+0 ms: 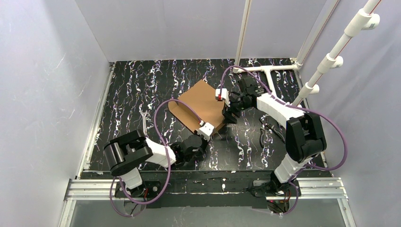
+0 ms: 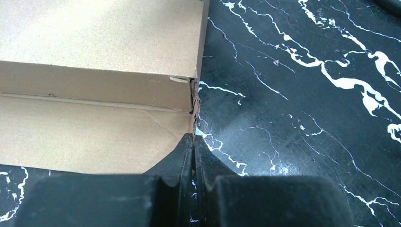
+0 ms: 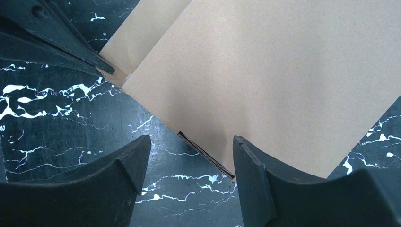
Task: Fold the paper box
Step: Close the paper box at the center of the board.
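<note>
The paper box is a flat brown cardboard shape lying mid-table, its lid panel on top. My left gripper is shut at the box's near right corner. In the left wrist view its closed fingertips touch the torn corner edge of the box; the thin cardboard is clamped between them. My right gripper is open at the box's right edge. In the right wrist view it straddles the corrugated edge of the box, one finger over the table and one over the cardboard. The left gripper's fingers show at upper left.
A white pipe frame stands at the back right corner. A dark tool lies on the table under the right arm, and a small pale tool lies left of the box. Grey walls enclose the black marbled table.
</note>
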Controlling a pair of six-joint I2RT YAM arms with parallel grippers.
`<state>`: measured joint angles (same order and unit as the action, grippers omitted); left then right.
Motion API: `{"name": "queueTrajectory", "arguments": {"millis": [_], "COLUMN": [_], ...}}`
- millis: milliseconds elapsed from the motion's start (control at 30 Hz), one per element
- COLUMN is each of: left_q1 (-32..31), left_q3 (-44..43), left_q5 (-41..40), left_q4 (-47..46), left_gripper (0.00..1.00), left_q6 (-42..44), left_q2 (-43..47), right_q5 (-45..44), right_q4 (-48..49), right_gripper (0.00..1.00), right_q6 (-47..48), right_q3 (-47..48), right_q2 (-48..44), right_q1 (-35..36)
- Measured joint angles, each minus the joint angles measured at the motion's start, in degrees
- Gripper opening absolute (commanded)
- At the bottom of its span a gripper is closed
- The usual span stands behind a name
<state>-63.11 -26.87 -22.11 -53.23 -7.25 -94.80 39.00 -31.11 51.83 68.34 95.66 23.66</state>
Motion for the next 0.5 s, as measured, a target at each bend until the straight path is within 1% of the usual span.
{"name": "queueTrajectory", "arguments": {"millis": [267, 500], "left_q1": [1.2, 2.27], "left_q3": [-1.01, -1.86], "left_q5": [0.57, 3.23], "left_q4": [4.04, 6.29], "left_gripper": [0.0, 0.0], "left_q6": [-3.5, -5.22], "left_q2": [1.31, 1.9], "right_q5": [-0.11, -1.57], "right_q4": [1.51, 3.28], "right_gripper": [0.73, 0.74], "right_q6": [-1.49, -3.69], "right_q3": [-0.85, -1.53], "right_q2": [-0.04, -0.07], "right_q1": [0.0, 0.0]}}
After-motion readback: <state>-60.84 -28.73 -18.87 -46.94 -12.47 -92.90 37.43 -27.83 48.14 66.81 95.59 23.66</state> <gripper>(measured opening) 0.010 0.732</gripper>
